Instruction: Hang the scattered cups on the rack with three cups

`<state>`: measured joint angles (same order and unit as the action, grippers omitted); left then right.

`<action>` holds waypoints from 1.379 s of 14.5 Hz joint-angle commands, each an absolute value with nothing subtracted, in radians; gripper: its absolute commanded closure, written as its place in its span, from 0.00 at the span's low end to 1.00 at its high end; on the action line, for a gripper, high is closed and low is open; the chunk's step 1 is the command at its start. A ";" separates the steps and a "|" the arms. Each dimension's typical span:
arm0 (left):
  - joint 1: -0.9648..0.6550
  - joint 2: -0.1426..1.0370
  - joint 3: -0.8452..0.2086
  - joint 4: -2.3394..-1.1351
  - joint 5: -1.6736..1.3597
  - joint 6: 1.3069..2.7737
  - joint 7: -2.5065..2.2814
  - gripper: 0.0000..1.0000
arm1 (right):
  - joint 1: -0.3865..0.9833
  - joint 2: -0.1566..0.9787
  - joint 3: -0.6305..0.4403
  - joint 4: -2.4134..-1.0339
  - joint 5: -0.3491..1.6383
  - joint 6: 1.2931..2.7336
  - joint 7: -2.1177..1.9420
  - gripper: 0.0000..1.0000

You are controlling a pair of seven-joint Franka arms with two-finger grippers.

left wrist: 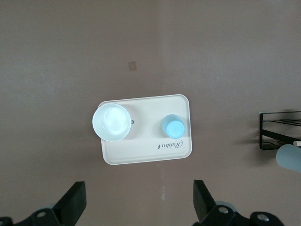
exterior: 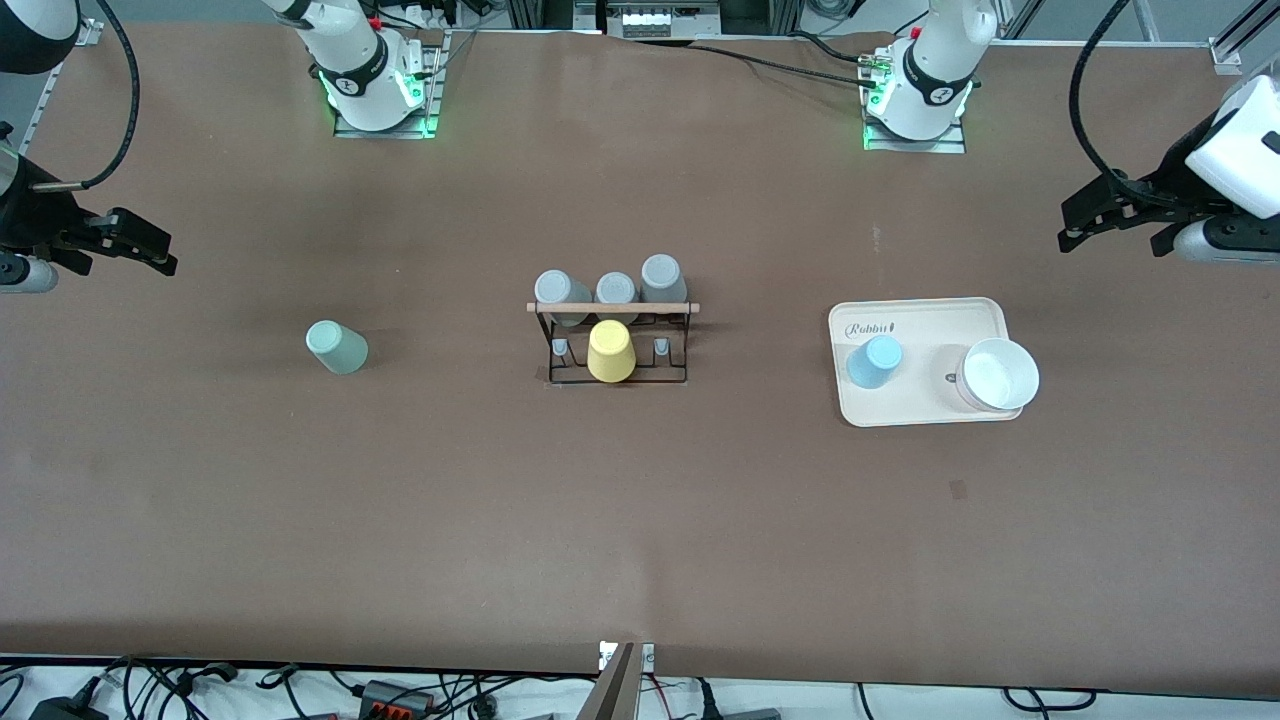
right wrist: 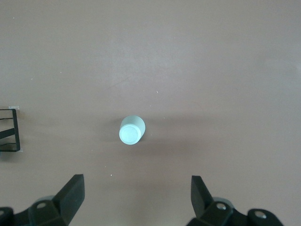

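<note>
Robotics lab, bolted arm bases (exterior: 375, 85), brown table (exterior: 640, 520), loose cables (exterior: 180, 685)

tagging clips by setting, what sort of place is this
Most likely a robotics lab bench, not a kitchen: two arm bases bolted to a brown table, loose cables along its edge, and staged props, a cup rack and cream tray.

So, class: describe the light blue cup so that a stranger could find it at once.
Find the cream tray toward the left arm's end of the table. The light blue cup stands upside down on it beside a white bowl, the only blue thing there.
</note>
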<state>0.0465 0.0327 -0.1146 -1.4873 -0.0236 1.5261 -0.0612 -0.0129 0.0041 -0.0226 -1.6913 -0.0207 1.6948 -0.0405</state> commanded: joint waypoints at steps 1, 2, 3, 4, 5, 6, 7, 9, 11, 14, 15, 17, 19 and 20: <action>0.095 0.021 -0.107 -1.500 -0.025 1.552 -0.019 0.00 | -0.021 -0.032 -0.017 -1.713 -0.020 1.684 -0.037 0.00; 0.098 0.018 -0.107 -1.502 -0.025 1.551 0.004 0.00 | -0.021 -0.031 -0.017 -1.712 -0.018 1.686 -0.035 0.00; 0.100 0.018 -0.107 -1.502 -0.025 1.551 0.005 0.00 | -0.023 -0.031 -0.017 -1.712 -0.018 1.687 -0.035 0.00; 0.100 0.017 -0.107 -1.502 -0.025 1.551 0.005 0.00 | -0.023 -0.031 -0.017 -1.712 -0.018 1.687 -0.035 0.00; 0.100 0.018 -0.107 -1.502 -0.025 1.551 0.003 0.00 | -0.023 -0.029 -0.017 -1.712 -0.018 1.690 -0.035 0.00; 0.100 0.018 -0.107 -1.502 -0.025 1.551 0.003 0.00 | -0.023 -0.029 -0.017 -1.712 -0.020 1.693 -0.034 0.00; 0.100 0.017 -0.107 -1.502 -0.025 1.549 0.003 0.00 | -0.021 -0.026 -0.017 -1.712 -0.020 1.695 -0.034 0.00; 0.103 0.018 -0.107 -1.502 -0.025 1.551 0.003 0.00 | -0.021 -0.025 -0.017 -1.712 -0.018 1.697 -0.031 0.00; 0.104 0.018 -0.107 -1.499 -0.025 1.549 0.002 0.00 | -0.023 -0.025 -0.017 -1.712 -0.018 1.697 -0.029 0.00; 0.106 0.034 -0.107 -1.493 -0.037 1.546 -0.008 0.00 | -0.023 -0.021 -0.017 -1.712 -0.018 1.694 -0.029 0.00; 0.107 0.049 -0.107 -1.490 -0.037 1.543 -0.014 0.00 | -0.021 -0.021 -0.017 -1.712 -0.020 1.695 -0.029 0.00; 0.110 0.075 -0.107 -1.499 -0.035 1.516 -0.012 0.00 | -0.017 -0.017 -0.015 -1.712 -0.023 1.697 -0.029 0.00; 0.109 0.093 -0.109 -1.503 -0.037 1.511 -0.014 0.00 | -0.017 -0.011 -0.014 -1.712 -0.021 1.689 -0.029 0.00; 0.107 0.107 -0.115 -1.503 -0.037 1.502 -0.015 0.00 | -0.015 -0.008 -0.014 -1.712 -0.021 1.689 -0.029 0.00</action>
<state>0.1021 0.0878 -0.1050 -1.5056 -0.0237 1.5227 -0.0165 -0.0130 0.0013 -0.0215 -1.6955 -0.0207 1.6943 -0.0405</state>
